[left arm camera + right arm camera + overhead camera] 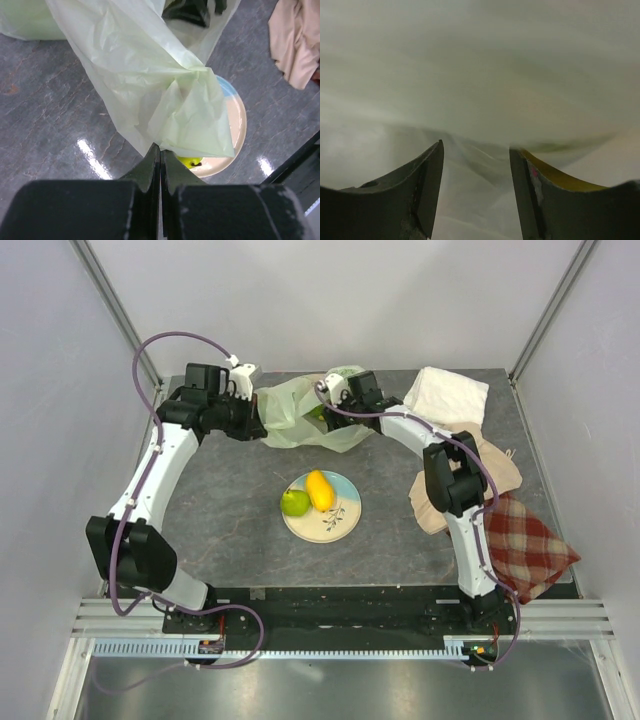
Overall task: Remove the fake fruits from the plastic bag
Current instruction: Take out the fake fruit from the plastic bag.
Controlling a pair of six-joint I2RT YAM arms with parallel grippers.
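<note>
The pale-green plastic bag lies at the back middle of the table. My left gripper is shut on the bag's left edge; in the left wrist view its jaws pinch the plastic. My right gripper is inside the bag's mouth, jaws open, with blurred plastic and part of a yellow fruit in front of it. A green fruit shows dimly inside the bag. A green apple and a yellow mango lie on the plate. The apple also shows in the left wrist view.
A white cloth lies at the back right, a beige cloth below it, and a red plaid cloth at the right front edge. The right arm crosses over the beige cloth.
</note>
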